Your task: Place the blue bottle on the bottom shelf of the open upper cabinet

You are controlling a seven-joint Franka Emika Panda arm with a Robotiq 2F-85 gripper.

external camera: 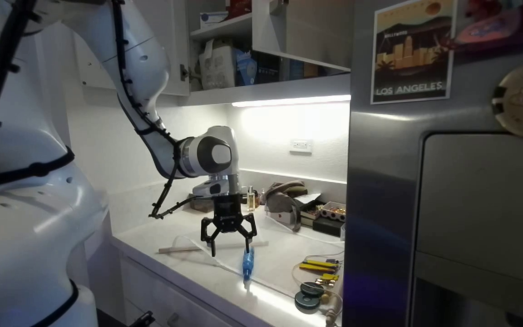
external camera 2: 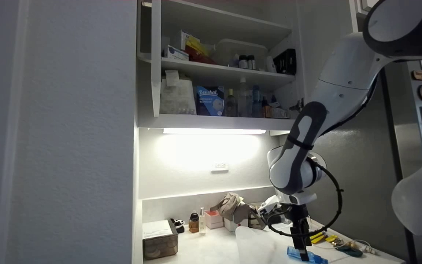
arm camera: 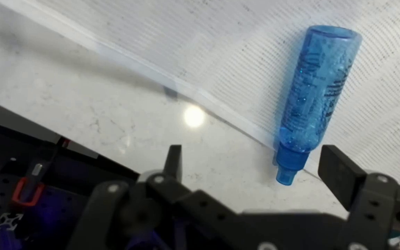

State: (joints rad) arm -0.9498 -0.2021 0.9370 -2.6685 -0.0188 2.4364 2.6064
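Blue translucent plastic meets our eyes: the blue bottle [arm camera: 316, 100] lies on its side on a pale mesh sheet [arm camera: 203, 62], its nozzle reaching past the sheet's edge over the counter [arm camera: 82, 111]. We cannot make out the dark print along its wall; in an exterior view a dark finger [external camera 2: 300, 240] stands across its middle, the cap end almost cut off below. The open door [external camera: 307, 36] of the upper cabinet [external camera 2: 229, 27] hides part of the interior from us in an exterior view, and on the bottom shelf [external camera 2: 214, 122], well above the bottle, we see a Benehal box [external camera 2: 210, 101] and other bottles [external camera 2: 245, 101]. As for the gripper [external camera: 230, 252], its jaws stand wide apart and hold nothing; in the wrist view we find a gap between the cap and the nearer finger
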